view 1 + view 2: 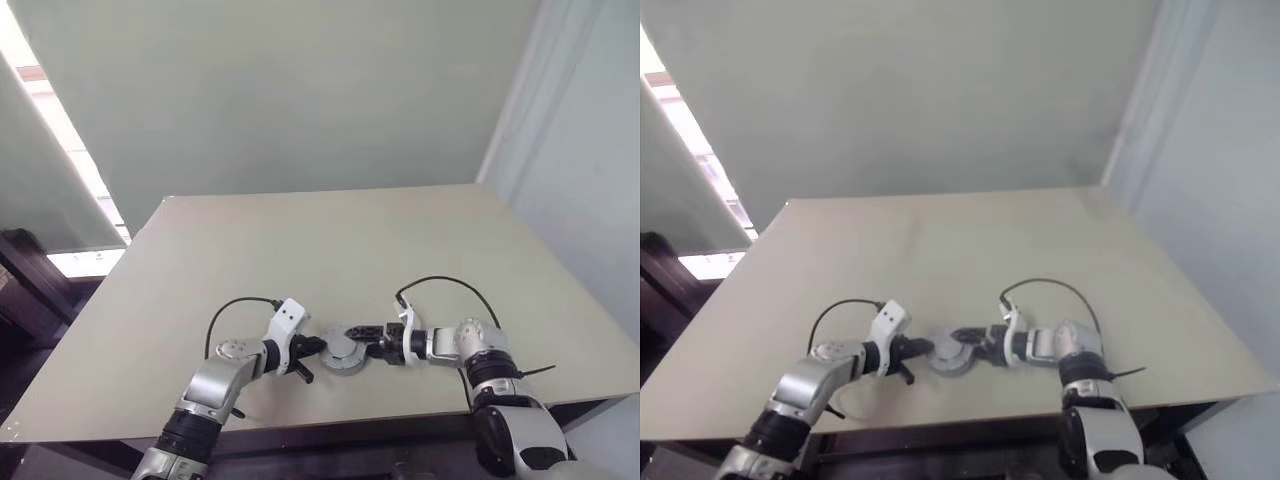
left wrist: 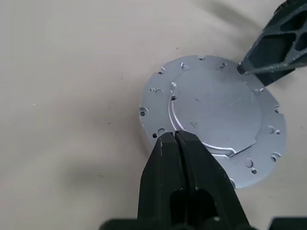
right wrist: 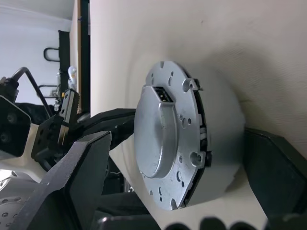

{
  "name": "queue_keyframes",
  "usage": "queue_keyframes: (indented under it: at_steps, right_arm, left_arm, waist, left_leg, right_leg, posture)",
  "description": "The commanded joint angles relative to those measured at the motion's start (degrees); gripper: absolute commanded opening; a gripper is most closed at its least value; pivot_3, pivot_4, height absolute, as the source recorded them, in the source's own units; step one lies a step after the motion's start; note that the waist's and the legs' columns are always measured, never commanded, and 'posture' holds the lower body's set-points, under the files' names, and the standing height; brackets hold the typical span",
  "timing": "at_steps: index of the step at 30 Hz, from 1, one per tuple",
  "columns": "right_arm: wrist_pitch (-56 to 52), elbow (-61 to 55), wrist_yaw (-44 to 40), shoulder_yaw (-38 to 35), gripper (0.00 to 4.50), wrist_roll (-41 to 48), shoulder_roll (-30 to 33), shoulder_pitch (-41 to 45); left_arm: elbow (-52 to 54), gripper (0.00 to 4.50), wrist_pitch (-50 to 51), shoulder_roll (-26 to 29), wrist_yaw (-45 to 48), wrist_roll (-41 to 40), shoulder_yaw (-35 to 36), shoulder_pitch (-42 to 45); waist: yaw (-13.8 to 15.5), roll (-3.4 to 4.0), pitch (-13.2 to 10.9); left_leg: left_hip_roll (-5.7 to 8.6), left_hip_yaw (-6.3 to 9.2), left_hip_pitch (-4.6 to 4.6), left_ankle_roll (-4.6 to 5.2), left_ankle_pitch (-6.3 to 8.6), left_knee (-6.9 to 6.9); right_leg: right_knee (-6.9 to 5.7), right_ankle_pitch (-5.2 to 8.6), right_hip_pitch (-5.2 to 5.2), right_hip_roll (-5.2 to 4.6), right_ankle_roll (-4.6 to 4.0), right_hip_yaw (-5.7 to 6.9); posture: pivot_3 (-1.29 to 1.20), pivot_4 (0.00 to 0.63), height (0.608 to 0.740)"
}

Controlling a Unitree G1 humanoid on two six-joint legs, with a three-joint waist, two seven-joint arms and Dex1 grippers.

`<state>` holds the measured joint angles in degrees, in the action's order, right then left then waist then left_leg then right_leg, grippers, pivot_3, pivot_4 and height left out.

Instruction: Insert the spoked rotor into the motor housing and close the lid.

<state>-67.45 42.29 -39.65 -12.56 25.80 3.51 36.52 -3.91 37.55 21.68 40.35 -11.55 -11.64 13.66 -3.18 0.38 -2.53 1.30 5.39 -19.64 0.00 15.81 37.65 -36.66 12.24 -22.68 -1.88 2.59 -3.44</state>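
A round grey metal disc (image 1: 342, 352) lies flat on the beige table (image 1: 320, 260), close to the near edge and about midway between the two arms. Its top is the lid (image 2: 216, 120), a dull silver plate with small holes and notches round its rim and a raised centre; in the right wrist view a darker body shows beneath the lid's edge, so the lid sits on top of another part, which I take to be the motor housing (image 3: 204, 143), though its windings cannot be made out. The rotor cannot be told apart in these views. The left gripper (image 1: 308, 350) comes in from the disc's nine o'clock side with its two black fingers (image 2: 180, 158) pressed tightly together, their tips resting at the lid's rim and holding nothing between them. The right gripper (image 1: 362, 338) reaches in from the three o'clock side with its fingers spread wide; one finger (image 3: 76, 182) stands over the lid's face and the other (image 3: 273, 167) lies on the table past the disc's far side, so the disc sits between them without being pinched.
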Motion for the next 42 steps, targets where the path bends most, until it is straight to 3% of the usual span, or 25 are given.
queue_keyframes:
  at_steps: [1,24,42]
  right_arm:
    - [-0.92,-1.73,-0.94,0.74,4.47,2.52,-2.57,0.36]
    - [-1.36,-2.4,3.93,1.4,4.47,1.53,-7.46,-0.16]
    - [-1.71,-3.52,4.74,4.4,4.47,0.16,-6.33,-0.97]
  left_arm:
    - [0.02,0.0,1.28,-0.67,0.25,0.24,-1.93,-0.85]
    - [-0.05,0.0,1.32,-1.64,0.36,1.08,-1.27,-1.09]
    - [-0.53,0.0,0.71,-2.19,0.23,1.28,-1.01,-1.04]
  waist:
    - [0.0,0.0,0.0]
    - [-2.26,-0.01,0.02]
    - [-2.38,-0.01,0.02]
  left_leg:
    - [0.0,0.0,0.0,0.0,0.0,-0.01]
    - [-0.06,0.0,0.06,-0.01,0.0,-0.08]
    - [-0.06,0.02,0.07,-0.01,0.0,-0.08]
  right_leg:
    - [0.0,0.0,-0.01,0.0,0.0,0.0]
    - [-0.02,-0.03,-0.01,0.03,0.05,-0.03]
    - [-0.01,-0.03,0.0,0.03,0.05,-0.02]
  posture:
    - [0.0,0.0,0.74]
    - [0.0,0.0,0.74]
    - [0.0,0.0,0.74]
